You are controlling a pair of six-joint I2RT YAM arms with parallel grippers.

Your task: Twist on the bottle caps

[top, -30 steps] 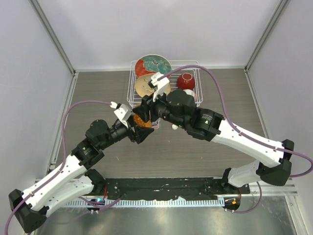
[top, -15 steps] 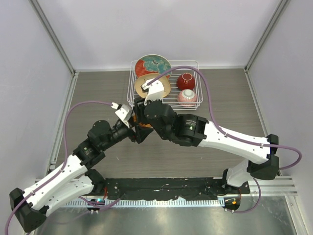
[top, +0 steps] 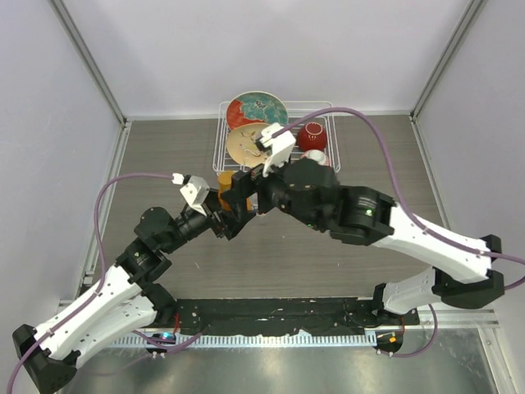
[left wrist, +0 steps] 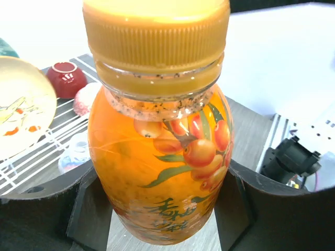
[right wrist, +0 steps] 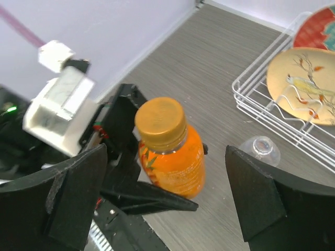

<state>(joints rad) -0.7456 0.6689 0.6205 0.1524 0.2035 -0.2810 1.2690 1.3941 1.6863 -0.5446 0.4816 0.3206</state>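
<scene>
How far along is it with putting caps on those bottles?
Done, seemingly: orange cap sits on the orange bottle. In hand: left gripper holds that bottle; right gripper stands open, clear of it. Left: the clear bottle by the rack looks uncapped.

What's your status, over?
Left gripper clamped on squat orange plastic bottle. Round orange screw cap on its neck. Right gripper open, off the cap. Nothing between them.

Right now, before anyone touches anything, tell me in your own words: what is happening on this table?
The left gripper clamps the orange bottle around its body. The orange cap sits on the neck; how tight it is cannot be told. The right gripper hangs open above, its fingers wide of the cap and touching nothing. A clear bottle stands beside the wire rack.
</scene>
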